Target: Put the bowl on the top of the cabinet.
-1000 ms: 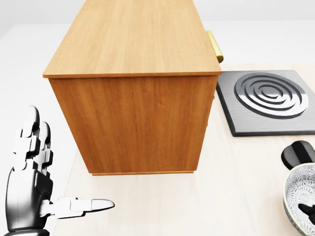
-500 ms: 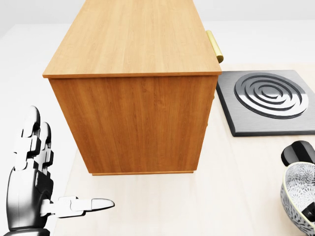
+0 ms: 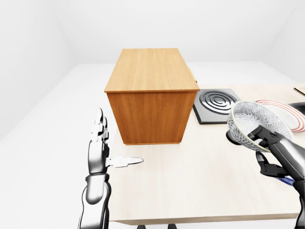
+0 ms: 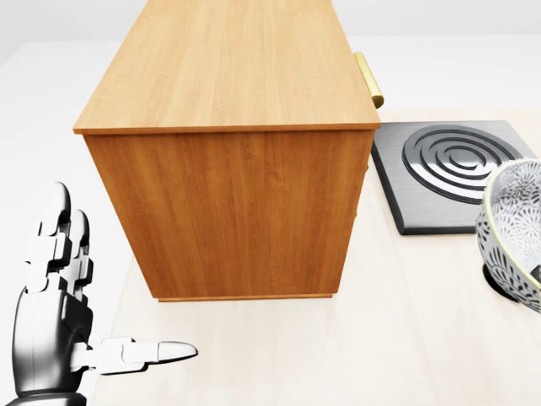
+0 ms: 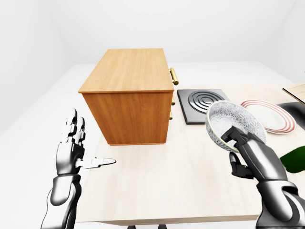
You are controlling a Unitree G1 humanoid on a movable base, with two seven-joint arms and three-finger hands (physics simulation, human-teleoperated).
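Note:
A patterned white bowl (image 3: 257,121) is held tilted in my right hand (image 3: 267,145), whose fingers close on its rim; it hangs above the table to the right of the cabinet. It also shows at the head view's right edge (image 4: 514,241). The wooden cabinet (image 3: 151,93) stands on the table, its flat top (image 4: 232,63) bare. My left hand (image 3: 102,155) is open, fingers together, thumb pointing right, at the table's left edge below the cabinet.
A dark hob plate (image 3: 217,105) with concentric rings lies right of the cabinet. A red-rimmed plate (image 5: 264,114) lies further right. A brass handle (image 5: 174,76) sticks out of the cabinet's right side. A green object (image 5: 293,160) shows at the right edge.
My right hand has lifted the bowl up and toward the hob plate; in the head view it rose from the bottom right corner to mid right edge. The left hand has not moved.

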